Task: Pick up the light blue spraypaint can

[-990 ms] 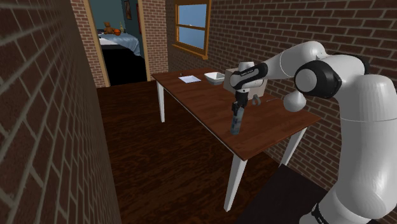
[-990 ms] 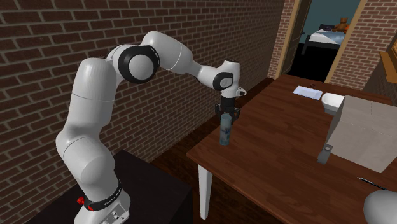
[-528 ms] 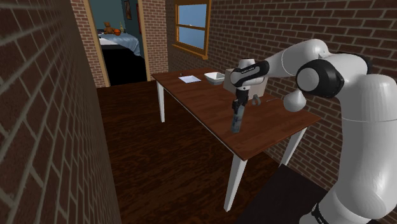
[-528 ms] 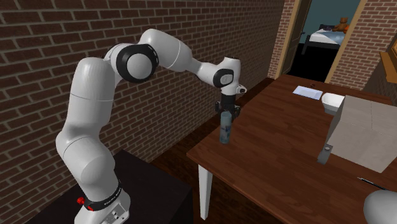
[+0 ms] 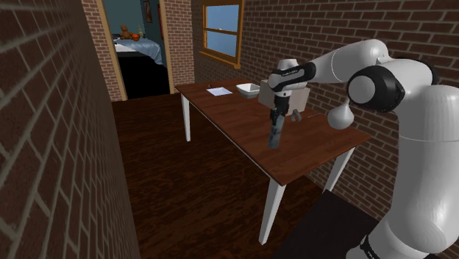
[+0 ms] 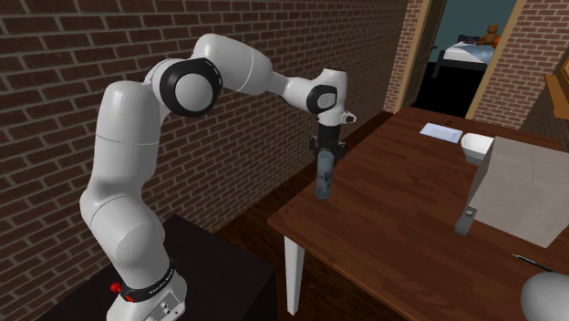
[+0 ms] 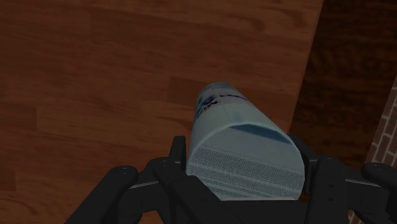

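Black gripper (image 6: 325, 152), fingers pinching the top of the light blue spray can (image 6: 323, 181). The can hangs upright at the brown wooden table (image 6: 410, 223), by the edge nearest the stand (image 6: 214, 264). A white bowl (image 6: 477, 144) sits well apart.

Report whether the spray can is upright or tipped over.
Upright: the spray can hangs roughly vertical, its top clasped by the gripper over the table.

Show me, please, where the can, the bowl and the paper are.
can (image 6: 323, 181): second exterior view, middle of its body.
bowl (image 6: 474, 150): second exterior view, its outer wall.
paper (image 5: 218, 91): shoulder view, middle of the sheet.
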{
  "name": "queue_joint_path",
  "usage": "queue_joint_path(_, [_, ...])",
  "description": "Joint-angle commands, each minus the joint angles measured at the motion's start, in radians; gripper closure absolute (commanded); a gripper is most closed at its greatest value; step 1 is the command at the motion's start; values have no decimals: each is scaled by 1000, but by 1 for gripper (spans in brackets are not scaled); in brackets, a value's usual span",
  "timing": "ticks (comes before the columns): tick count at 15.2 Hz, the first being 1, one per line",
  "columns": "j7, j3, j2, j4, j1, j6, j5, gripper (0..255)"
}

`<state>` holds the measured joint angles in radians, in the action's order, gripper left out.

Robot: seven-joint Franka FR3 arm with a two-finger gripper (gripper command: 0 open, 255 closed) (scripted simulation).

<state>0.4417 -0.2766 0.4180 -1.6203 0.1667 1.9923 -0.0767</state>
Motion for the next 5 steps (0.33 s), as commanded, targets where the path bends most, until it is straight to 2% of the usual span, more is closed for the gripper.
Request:
queue_joint_path(1, [-3, -1, -10, 14, -2, -23, 3, 255])
queue_joint_path(5, [-4, -2, -18, 31, -2, -48, 6, 255])
